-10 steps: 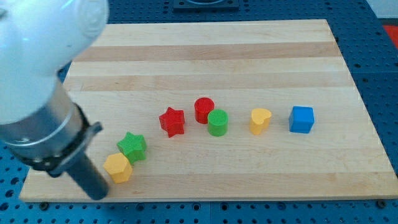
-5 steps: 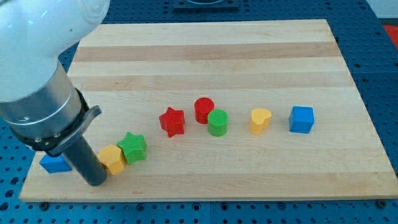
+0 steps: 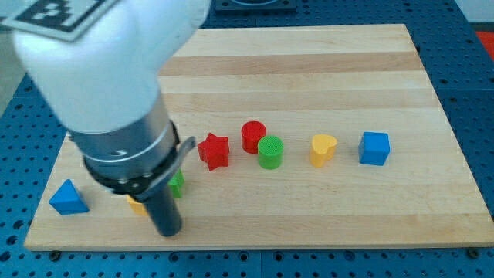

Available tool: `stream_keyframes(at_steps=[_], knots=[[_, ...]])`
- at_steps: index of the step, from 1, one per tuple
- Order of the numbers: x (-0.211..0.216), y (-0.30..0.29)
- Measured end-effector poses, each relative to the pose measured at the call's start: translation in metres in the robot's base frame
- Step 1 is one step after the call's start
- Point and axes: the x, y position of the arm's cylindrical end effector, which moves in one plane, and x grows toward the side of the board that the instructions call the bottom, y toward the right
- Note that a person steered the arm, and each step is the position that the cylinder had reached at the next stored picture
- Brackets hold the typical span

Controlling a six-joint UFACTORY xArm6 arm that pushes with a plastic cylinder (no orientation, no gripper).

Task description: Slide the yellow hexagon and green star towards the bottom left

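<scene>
Hexagon (image 3: 136, 204) and green star (image 3: 177, 184) sit near the desk's (image 3: 309, 69) near-left corner, mostly hidden behind the rod. My tip (image 3: 169, 232) rests just nearer than both, between them; no jaws here, nothing held. Blue triangle (image 3: 68, 198) lies left, red star (image 3: 214, 150) farther right.

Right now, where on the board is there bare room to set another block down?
The wide band above the row, from red star to blue cube, is bare. So is the strip below green cylinder and yellow heart. It is crowded at the view's bottom left, around my tip and blue triangle.
</scene>
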Motion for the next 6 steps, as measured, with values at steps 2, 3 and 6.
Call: stream_keyframes(at_steps=[2,3,6], knots=[[-0.017,-0.045],[-0.017,-0.048],[-0.048,0.115]])
